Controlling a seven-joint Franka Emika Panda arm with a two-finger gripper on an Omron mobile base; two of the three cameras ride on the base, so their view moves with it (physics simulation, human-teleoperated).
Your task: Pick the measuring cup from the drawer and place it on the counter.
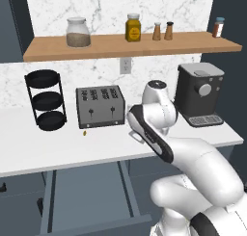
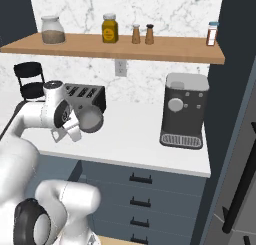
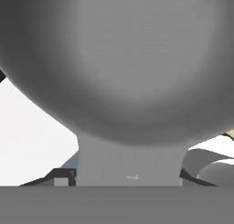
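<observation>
The measuring cup [image 2: 90, 118], a small grey-beige round cup, hangs in the air above the white counter [image 2: 135, 135], just in front of the toaster. My gripper [image 2: 74, 126] is shut on its flat handle. In the hand view the cup's bowl [image 3: 119, 63] looms very close, and its handle runs down between my dark fingertips [image 3: 60, 175]. The drawer [image 1: 87, 196] stands pulled out below the counter edge [image 1: 58, 148], with its blue-grey inside showing. In the left base view my own arm hides the cup.
A toaster [image 1: 100, 106] and a black three-tier rack [image 1: 46, 100] stand at the back of the counter, with a coffee machine [image 1: 199, 94] to the right. A wooden shelf [image 1: 130, 46] with jars hangs above. Narrow drawer fronts [image 2: 140, 189] sit under the counter.
</observation>
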